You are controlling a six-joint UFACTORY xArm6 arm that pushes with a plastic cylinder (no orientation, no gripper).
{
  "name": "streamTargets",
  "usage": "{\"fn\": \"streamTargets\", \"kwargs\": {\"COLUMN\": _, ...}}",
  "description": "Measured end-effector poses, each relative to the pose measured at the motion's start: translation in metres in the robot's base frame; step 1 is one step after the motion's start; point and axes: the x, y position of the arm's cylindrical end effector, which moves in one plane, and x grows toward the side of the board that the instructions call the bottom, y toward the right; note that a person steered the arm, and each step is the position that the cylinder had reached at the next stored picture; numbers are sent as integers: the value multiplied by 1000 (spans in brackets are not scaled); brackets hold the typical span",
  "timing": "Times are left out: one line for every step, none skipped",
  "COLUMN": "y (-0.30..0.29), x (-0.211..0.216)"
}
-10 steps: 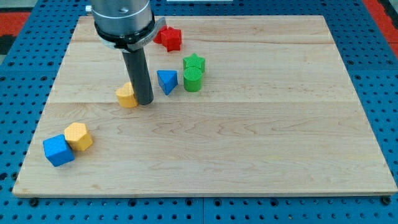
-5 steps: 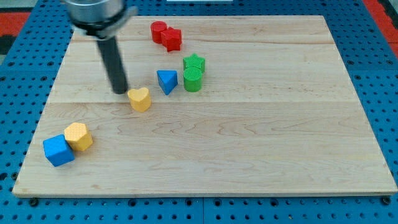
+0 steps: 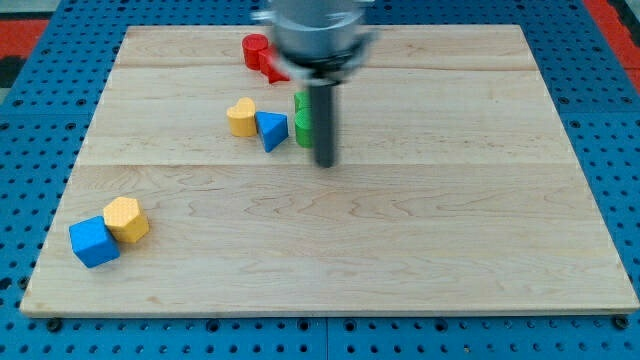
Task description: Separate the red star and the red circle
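The red circle [image 3: 255, 47] sits near the view's top, left of centre, touching the red star [image 3: 271, 68], which is partly hidden behind the arm. My tip [image 3: 325, 163] rests on the board below and right of them, just right of the green blocks [image 3: 302, 122]. The arm is blurred.
A yellow heart [image 3: 240, 116] touches a blue triangle [image 3: 270, 129] left of the green blocks. A yellow hexagon [image 3: 126, 218] and a blue cube [image 3: 93, 241] sit together at the lower left. The wooden board [image 3: 420, 200] lies on a blue pegboard.
My tip moved from left of the yellow heart to the right of the green blocks. The yellow heart moved up, against the blue triangle. The red blocks have not moved.
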Motion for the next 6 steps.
{"fn": "streamTargets", "kwargs": {"y": 67, "x": -81}}
{"fn": "streamTargets", "kwargs": {"y": 10, "x": -156}}
{"fn": "streamTargets", "kwargs": {"y": -94, "x": -205}}
{"fn": "streamTargets", "kwargs": {"y": -135, "x": -217}}
{"fn": "streamTargets", "kwargs": {"y": -132, "x": -192}}
{"fn": "streamTargets", "kwargs": {"y": -117, "x": -154}}
